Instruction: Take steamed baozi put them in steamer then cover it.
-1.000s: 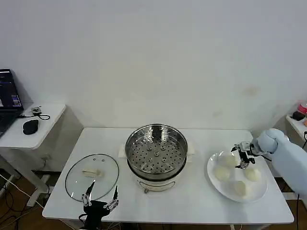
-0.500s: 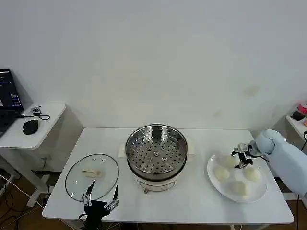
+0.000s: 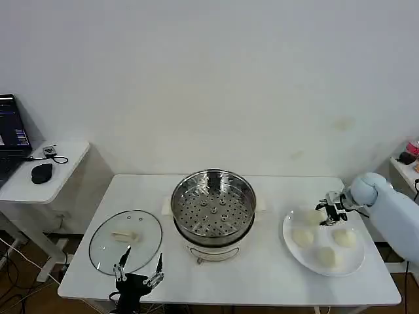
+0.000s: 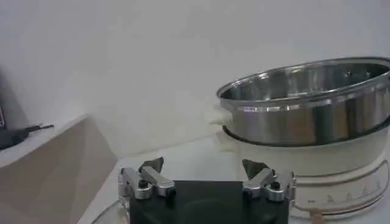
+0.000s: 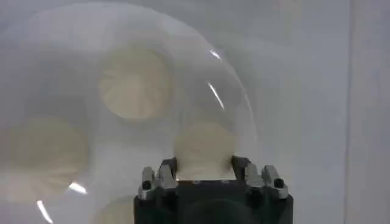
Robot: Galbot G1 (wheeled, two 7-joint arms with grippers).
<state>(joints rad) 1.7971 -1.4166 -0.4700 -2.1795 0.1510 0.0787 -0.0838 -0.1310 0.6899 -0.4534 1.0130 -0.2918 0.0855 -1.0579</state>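
Baozi (image 5: 205, 146) is held between the lowered right gripper's (image 5: 205, 165) fingers.

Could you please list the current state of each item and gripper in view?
steamer: uncovered, perforated tray empty.
glass lid: off, lying flat on the table.
baozi: four, all on the white plate.
right gripper: closed on one baozi.
left gripper: open, idle near the lid.

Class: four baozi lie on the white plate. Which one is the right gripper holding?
The baozi at the plate's far edge, nearest the wall: it is held between the right gripper's fingers, while the other three lie apart, nearer the table's front.
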